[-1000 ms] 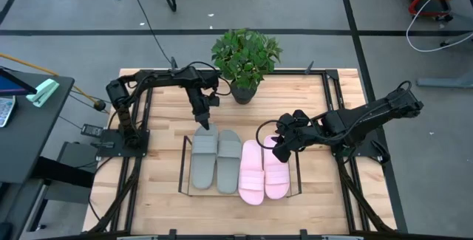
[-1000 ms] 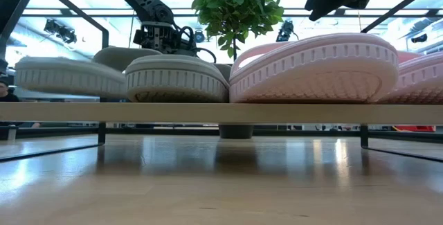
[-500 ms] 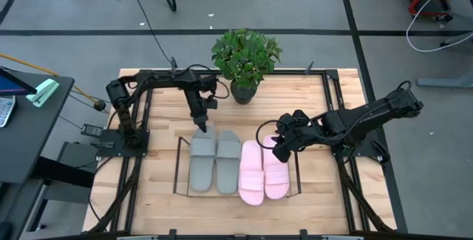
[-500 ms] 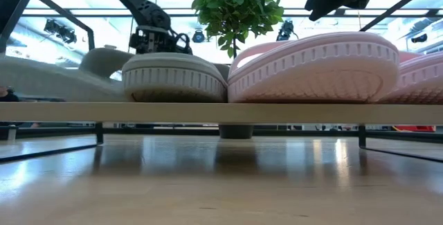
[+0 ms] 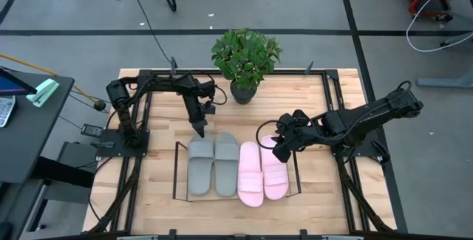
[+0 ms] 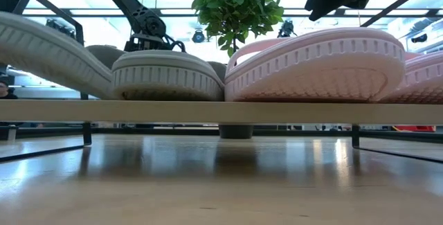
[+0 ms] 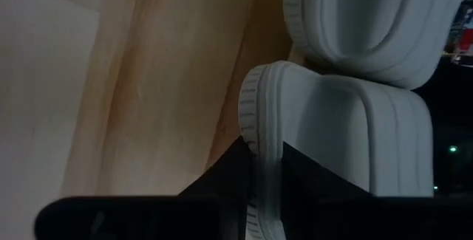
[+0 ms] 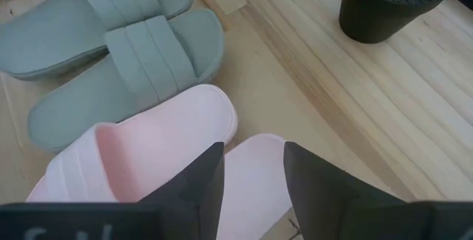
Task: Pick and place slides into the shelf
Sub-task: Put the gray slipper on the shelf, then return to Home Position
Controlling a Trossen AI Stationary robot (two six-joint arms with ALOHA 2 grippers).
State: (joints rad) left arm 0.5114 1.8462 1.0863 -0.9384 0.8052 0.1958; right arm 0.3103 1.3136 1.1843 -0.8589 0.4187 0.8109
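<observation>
Four slides lie side by side on the shelf (image 5: 174, 173), whose board (image 6: 221, 111) crosses the low view as a thin band. There are two grey slides (image 5: 200, 168) (image 5: 226, 165) and two pale pink slides (image 5: 250, 173) (image 5: 276, 170). My left gripper (image 5: 199, 131) is at the far end of the leftmost grey slide, shut on it. In the low view that slide (image 6: 48, 45) slants, its near end raised and jutting toward the camera. My right gripper (image 5: 279, 148) hangs open above the far end of the right pink slide (image 8: 251, 196), touching nothing. My left gripper pinches the rim at the far end of the leftmost grey slide (image 7: 255, 114) between its two fingers (image 7: 222, 177), which slant down from the table's far side and lie along the slide. The slide sits tilted, with its underside partly on the shelf board.
A potted plant (image 5: 245, 55) stands at the far middle of the table just beyond the shelf, and its dark pot (image 8: 392, 4) shows in the right wrist view. Bare wood lies left and right of the shelf (image 5: 159, 159) (image 5: 318, 173). A dark side table (image 5: 29, 129) stands left.
My left gripper has moved toward the table's near-left, pushing the leftmost grey slide toward the near edge. That slide's near end now juts out and tilts up in the low view. The shelf has slid slightly to the left with it. The right arm kept still.
</observation>
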